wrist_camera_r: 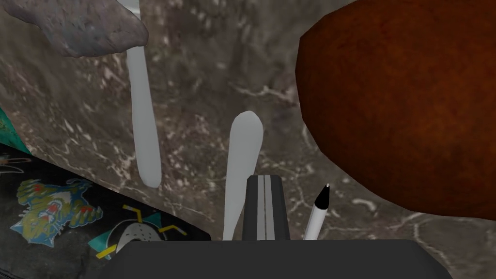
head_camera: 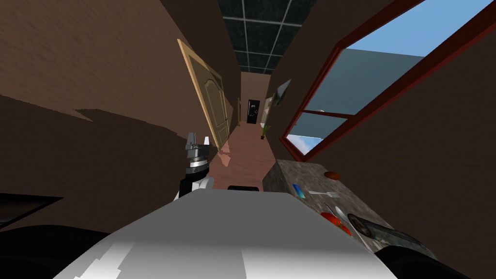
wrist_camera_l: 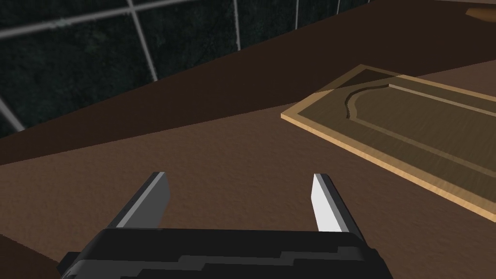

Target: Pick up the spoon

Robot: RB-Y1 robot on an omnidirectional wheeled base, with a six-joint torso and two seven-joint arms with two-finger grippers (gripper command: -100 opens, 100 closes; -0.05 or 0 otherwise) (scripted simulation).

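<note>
A worktop [head_camera: 283,177] stands on the right, against the wall under a window [head_camera: 358,82]. A door [head_camera: 210,104] is on the left of the corridor ahead. Toward the worktop's far end, a card [head_camera: 299,191] lies by the edge away from the wall, with a fork [head_camera: 325,193] beside it on the wall side. Nearer, the spoon [wrist_camera_r: 242,155] lies just beside the right hand [wrist_camera_r: 264,180], and a pen [wrist_camera_r: 317,213] lies on the hand's other side. A large round thing [wrist_camera_r: 402,106] sits beyond the pen. A second handle [wrist_camera_r: 145,135] and a puck [wrist_camera_r: 72,227] lie beyond the spoon.
</note>
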